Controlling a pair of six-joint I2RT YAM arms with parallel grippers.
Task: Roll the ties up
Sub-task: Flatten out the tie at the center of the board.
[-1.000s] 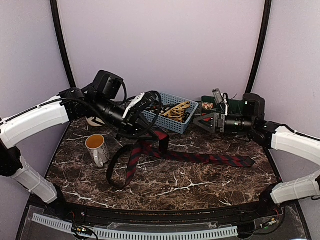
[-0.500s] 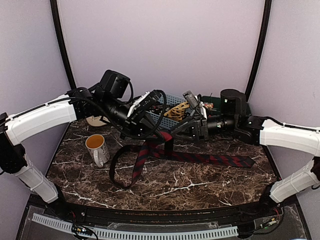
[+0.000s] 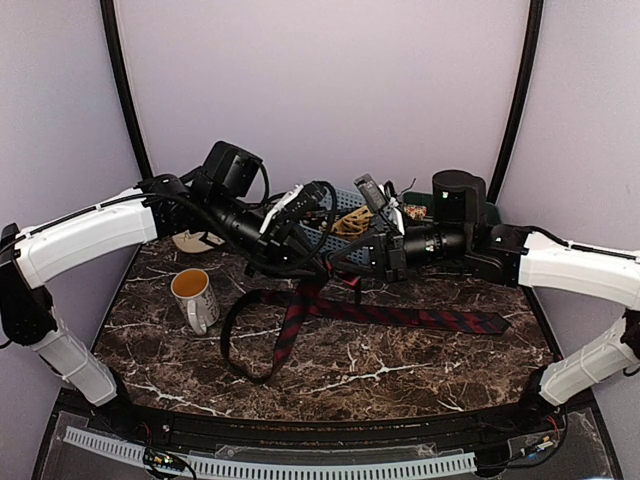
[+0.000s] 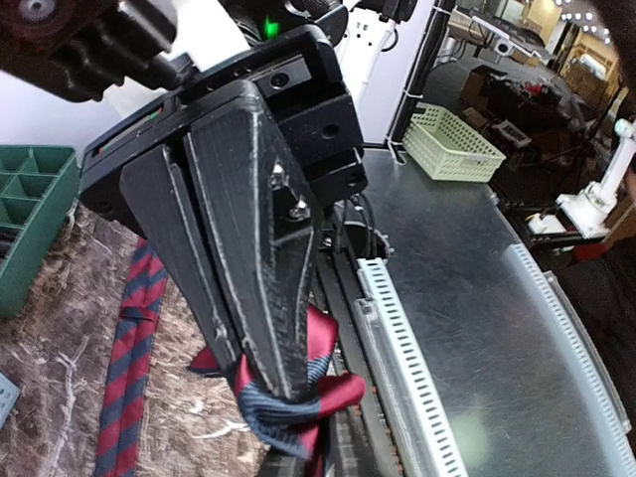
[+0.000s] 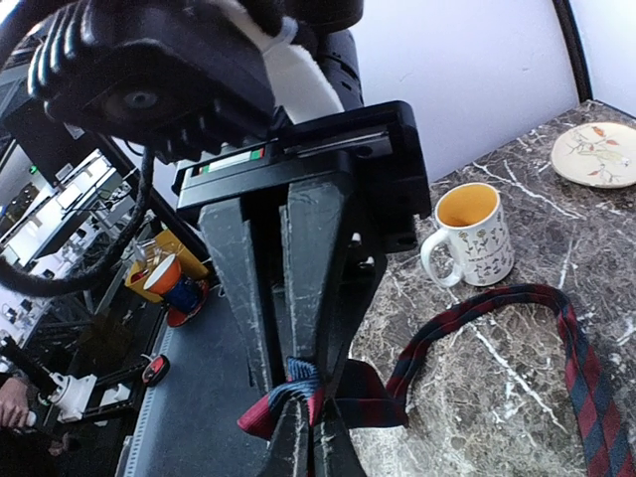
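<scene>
A dark tie [image 3: 430, 318] with red diagonal stripes lies across the marble table, and its left part curls into a loop [image 3: 240, 335]. One fold of it is lifted at the centre, where both grippers meet tip to tip. My right gripper [image 5: 310, 422] is shut on that fold [image 5: 293, 393]; it also shows as the right gripper [image 4: 273, 383] with its jaws pressed together on the fabric. The left gripper [image 5: 298, 368] faces it with a narrow gap between its fingers and the fold at their tips. Whether those fingers press the fabric is unclear. From above, the left gripper [image 3: 322, 268] and right gripper [image 3: 342, 268] touch.
A white mug [image 3: 195, 295] with a yellow inside stands left of the loop. A round patterned disc [image 3: 195, 240] lies behind it. A blue basket [image 3: 345, 200] holding tan ties sits at the back behind the grippers. A green tray [image 4: 30, 219] is beside it.
The right arm swung left from the back right to the centre and shut on the lifted fold. The left arm shifted slightly right, and its fingers parted a little.
</scene>
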